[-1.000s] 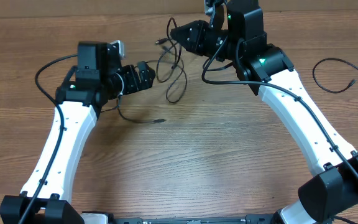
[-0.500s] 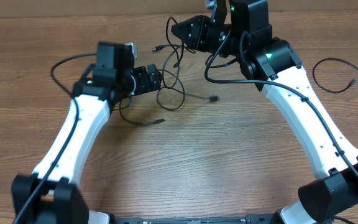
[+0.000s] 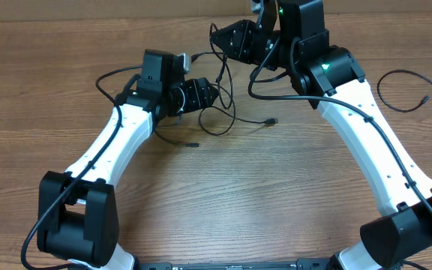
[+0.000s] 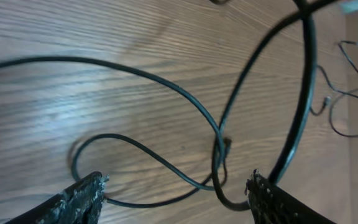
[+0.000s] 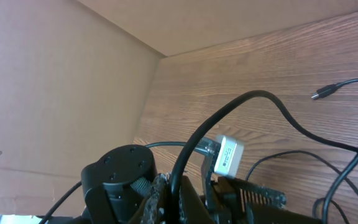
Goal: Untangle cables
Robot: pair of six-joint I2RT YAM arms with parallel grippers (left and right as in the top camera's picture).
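Open wood of the table [image 3: 276, 202] fills the lower middle of the overhead frame. The cables [image 3: 223, 124] tangle at upper centre beside my left claw [image 3: 214, 95], whose jaws stand apart. My right claw [image 3: 214, 35] pinches one strand. Only the left wrist view shows loops crossing between my fingers [image 4: 82, 190].

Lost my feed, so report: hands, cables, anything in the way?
Left hand open, straddling crossed loops of the cables on the table. Right hand shut on the cables, one strand held up. Nothing else seen in the way.
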